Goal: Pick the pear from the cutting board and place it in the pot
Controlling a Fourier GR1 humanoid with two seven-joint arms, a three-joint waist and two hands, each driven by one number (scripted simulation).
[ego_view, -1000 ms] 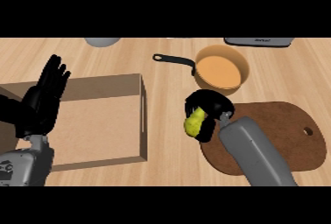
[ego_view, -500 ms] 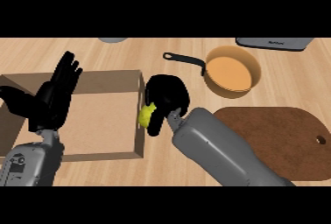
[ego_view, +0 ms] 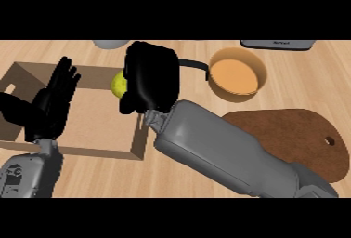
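Just one camera here, up at the robot's head, pointed steeply down at the counter [ego_view: 315, 79], so you get the top nearly from above. Both arms come in from the near edge: left forearm [ego_view: 27, 174] at the left, right forearm [ego_view: 219, 153] close enough to the lens to fill the near middle. The frame runs from the box [ego_view: 82, 151] on the left to the cutting board [ego_view: 302, 135] on the right, with the pot [ego_view: 237, 76] farther out. The far edge clips a grey object [ego_view: 111, 44] and a dark appliance [ego_view: 277, 43].

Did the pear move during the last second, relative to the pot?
Yes. Held by the right hand, the pear went left: from beside the cutting board, below the pot, to above the open box.
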